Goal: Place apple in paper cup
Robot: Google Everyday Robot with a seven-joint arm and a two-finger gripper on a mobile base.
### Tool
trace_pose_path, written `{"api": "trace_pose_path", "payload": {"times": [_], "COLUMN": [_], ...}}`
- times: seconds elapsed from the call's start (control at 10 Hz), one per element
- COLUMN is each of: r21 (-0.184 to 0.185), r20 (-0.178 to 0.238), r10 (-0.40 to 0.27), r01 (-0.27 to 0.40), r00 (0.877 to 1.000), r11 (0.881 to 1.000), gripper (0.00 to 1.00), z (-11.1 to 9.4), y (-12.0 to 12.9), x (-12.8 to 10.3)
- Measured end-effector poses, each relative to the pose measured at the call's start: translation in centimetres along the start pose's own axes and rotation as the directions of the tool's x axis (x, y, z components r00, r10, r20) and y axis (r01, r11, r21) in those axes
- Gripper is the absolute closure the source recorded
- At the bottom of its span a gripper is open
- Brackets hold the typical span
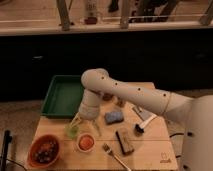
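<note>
- The apple (pixel 72 131) appears as a small pale-green round thing on the desk (pixel 155 150), near the front left, just to the left of the paper cup (pixel 85 142).
- The pincer (pixel 76 125) hangs behind and to the right of the apple, with only its left finger at the apple's top edge. It is apart, not clamped on the fruit.
- The paper cup stands upright with its orange-red inside showing. It is just beside the apple and a little nearer the front edge.
- Judged from this, the step in hand is the grasp. The apple needs to be taken squarely across its widest part so that it does not roll out.
- The carry should be short. A lift high enough to clear the cup's rim, a small shift to the right and forward, and a release centred over the mouth would do it.
- The cup is light and narrow, so a touch on its wall would likely tip it. A low, centred drop seems safest.
- The orange bowl (pixel 44 150) sits further left and is the wrong target.
- The blue sponge (pixel 114 117), the fork (pixel 114 155) and the green tray (pixel 61 95) lie clear of that path.
</note>
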Motion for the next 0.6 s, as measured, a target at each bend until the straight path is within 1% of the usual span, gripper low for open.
{"api": "trace_pose_path", "payload": {"times": [0.4, 0.6], "r21": [0.005, 0.001], "r20": [0.017, 0.021], "r10": [0.025, 0.026], "r01": [-0.025, -0.026], "r00": [1.0, 0.999], "r11": [1.0, 1.0], "gripper": [0.2, 0.2], "z": [-1.3, -1.3], "y": [0.3, 0.4], "x": [1.4, 1.4]}}
